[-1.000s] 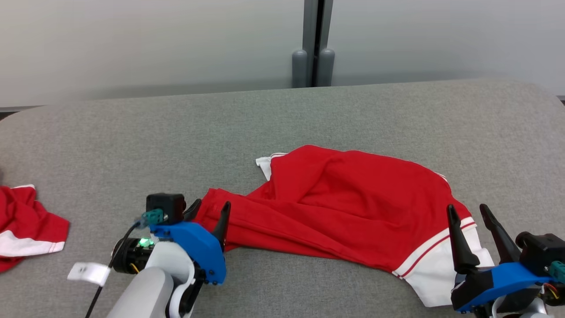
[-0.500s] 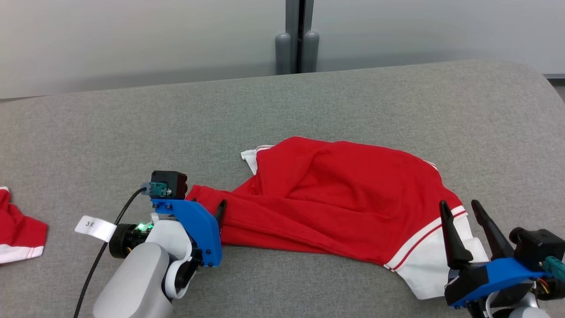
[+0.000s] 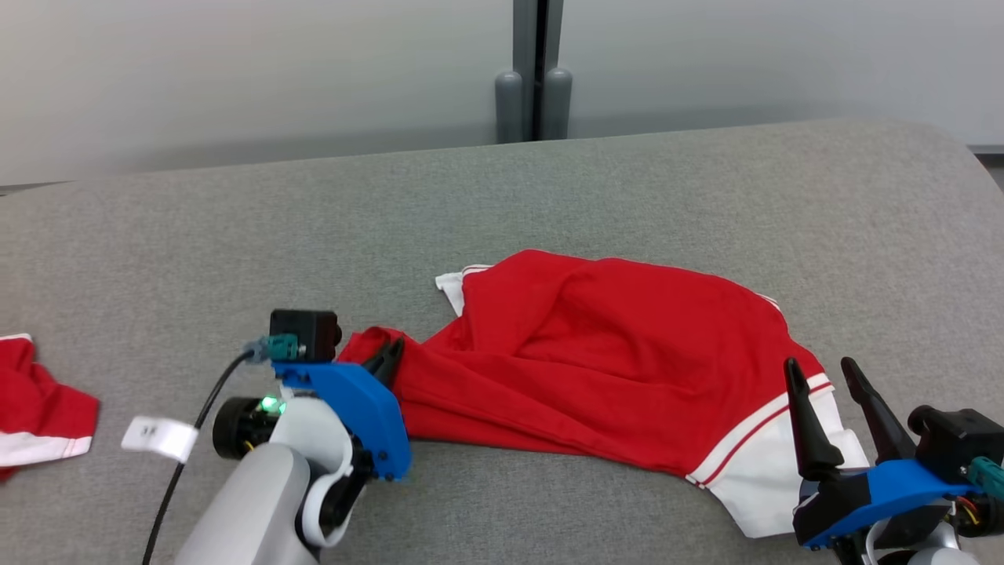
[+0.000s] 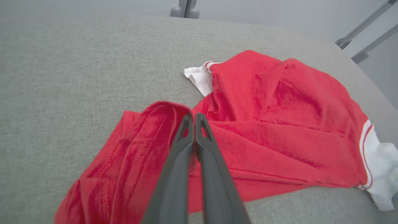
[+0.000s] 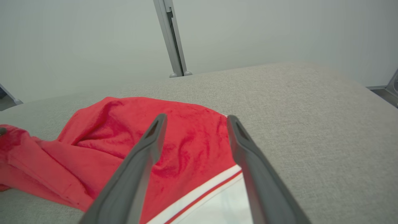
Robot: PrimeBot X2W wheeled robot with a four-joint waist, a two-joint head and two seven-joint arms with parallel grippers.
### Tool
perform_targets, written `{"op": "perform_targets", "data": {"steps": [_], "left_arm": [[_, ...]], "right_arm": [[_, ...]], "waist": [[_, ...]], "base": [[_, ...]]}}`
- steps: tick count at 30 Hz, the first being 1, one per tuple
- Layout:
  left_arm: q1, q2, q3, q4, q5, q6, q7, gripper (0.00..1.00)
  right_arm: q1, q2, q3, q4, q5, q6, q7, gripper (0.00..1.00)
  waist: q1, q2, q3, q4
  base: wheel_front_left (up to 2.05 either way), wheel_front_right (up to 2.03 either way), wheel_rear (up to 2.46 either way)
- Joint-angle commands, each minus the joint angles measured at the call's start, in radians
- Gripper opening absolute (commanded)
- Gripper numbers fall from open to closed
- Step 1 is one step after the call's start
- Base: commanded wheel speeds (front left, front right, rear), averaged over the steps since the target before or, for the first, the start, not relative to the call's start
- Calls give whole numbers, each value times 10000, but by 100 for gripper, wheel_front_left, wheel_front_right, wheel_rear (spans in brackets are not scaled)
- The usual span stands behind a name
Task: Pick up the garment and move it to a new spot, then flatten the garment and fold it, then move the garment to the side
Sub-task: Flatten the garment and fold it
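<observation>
Lying at the far left edge of the grey padded table [image 3: 196, 235], a second red and white cloth [image 3: 43, 408] sits well apart from the work. Next, the left gripper [image 3: 392, 353] has its fingers pinched together on a raised fold at the left end of the red garment [image 3: 612, 353], which sprawls crumpled from the table's middle toward the right. Its white-banded end lies at the near right, under the right gripper [image 3: 820, 365], whose fingers are spread wide and hold nothing. Bare table runs behind the garment to the far edge.
</observation>
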Motion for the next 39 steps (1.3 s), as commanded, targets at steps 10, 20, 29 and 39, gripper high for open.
{"op": "perform_targets", "data": {"steps": [10, 20, 29, 39], "left_arm": [[3593, 639, -21, -4323, -791, 565, 528, 0], [6123, 1483, -118, -6360, -244, 2346, 1497, 24], [5467, 1549, 210, -5842, 226, 2564, 858, 100], [3016, 1335, -11, -3854, 753, 1800, 439, 100]], "right_arm": [[404, -9, -169, -307, -102, 5, 271, 100], [506, -9, -95, -466, -45, 5, 528, 100], [336, -9, 20, -451, 33, 5, 578, 100], [250, -11, 110, -496, 87, 5, 593, 100]], "waist": [[-1, 0, -364, 967], [-1, 0, -369, 1634], [-1, 0, -326, 1649], [-1, 0, -297, 1235]], "base": [[0, 0, 0], [0, 0, 0], [0, 0, 0], [0, 0, 0]]}}
